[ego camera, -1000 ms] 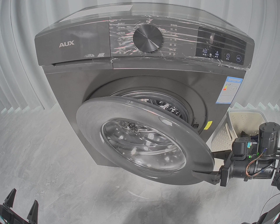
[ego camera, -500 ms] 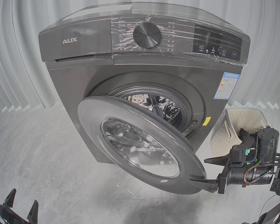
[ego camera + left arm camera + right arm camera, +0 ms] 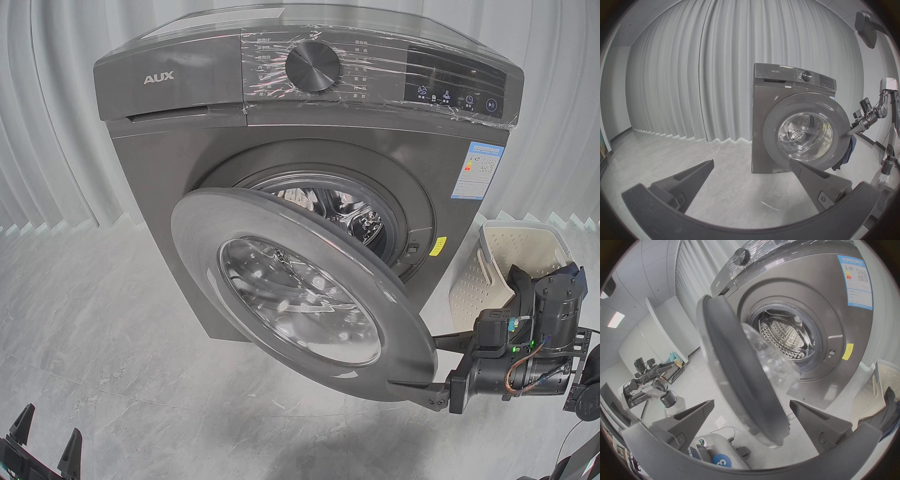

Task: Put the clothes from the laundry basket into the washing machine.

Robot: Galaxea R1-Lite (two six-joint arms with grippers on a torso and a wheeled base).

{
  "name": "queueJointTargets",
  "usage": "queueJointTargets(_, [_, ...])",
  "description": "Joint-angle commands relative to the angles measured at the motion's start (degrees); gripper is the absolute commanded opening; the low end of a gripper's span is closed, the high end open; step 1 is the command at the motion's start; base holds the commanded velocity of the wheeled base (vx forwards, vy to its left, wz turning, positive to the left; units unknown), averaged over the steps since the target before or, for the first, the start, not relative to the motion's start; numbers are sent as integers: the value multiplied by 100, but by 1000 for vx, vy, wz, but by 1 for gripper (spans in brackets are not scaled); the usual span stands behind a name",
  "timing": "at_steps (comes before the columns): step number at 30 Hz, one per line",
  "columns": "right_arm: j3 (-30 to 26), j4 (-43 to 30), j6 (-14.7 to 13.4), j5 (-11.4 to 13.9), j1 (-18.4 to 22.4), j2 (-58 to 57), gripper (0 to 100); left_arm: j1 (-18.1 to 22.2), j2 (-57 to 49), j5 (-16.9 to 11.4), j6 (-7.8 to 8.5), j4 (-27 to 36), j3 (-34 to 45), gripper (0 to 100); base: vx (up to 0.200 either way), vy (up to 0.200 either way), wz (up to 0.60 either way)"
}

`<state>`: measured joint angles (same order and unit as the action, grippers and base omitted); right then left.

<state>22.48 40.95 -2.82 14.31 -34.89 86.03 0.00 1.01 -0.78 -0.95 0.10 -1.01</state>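
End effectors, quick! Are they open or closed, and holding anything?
Left end effector: open, holding nothing.
Right end effector: open, straddling the edge of the washing machine door.

— Entry one, washing machine [image 3: 175, 162]?
— Dark metallic grey, door [image 3: 200, 237] likewise, clear window; label [image 3: 477, 170] blue and white, sticker [image 3: 438, 245] yellow.
— Entry two, laundry basket [image 3: 475, 294]?
— Cream, walls dotted with rows of holes. Its clothes [image 3: 520, 282]: black and navy.
— Surroundings?
— Listed: floor [image 3: 94, 325] pale grey, marble-veined; curtain [image 3: 50, 125] off-white, vertically pleated.

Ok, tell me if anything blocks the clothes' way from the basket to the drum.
Yes: the partly open door hangs across the drum mouth; the right hand straddles its edge beside the basket.
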Motion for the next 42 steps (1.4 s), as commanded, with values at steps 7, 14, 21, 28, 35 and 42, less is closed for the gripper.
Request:
queueJointTargets(7, [-350, 10, -290, 10, -449, -429, 100, 0, -101, -10, -2, -1, 92, 100, 0, 0, 0])
queueJointTargets(14, [-244, 10, -615, 28, -343, -1343, 100, -9, -101, -10, -2, -1, 92, 100, 0, 0, 0])
queueJointTargets(21, [108, -61, -1010, 133, 255, -1642, 100, 0, -101, -10, -2, -1, 92, 100, 0, 0, 0])
queueJointTargets(28, [116, 54, -764, 107, 861, -473, 100, -9, -101, -10, -2, -1, 92, 100, 0, 0, 0])
queueJointTargets(35, [-112, 511, -413, 89, 1063, 265, 100, 0, -101, -10, -2, -1, 92, 100, 0, 0, 0])
queueJointTargets(42, [-367, 642, -228, 81, 720, 450, 100, 0, -101, -10, -2, -1, 92, 100, 0, 0, 0])
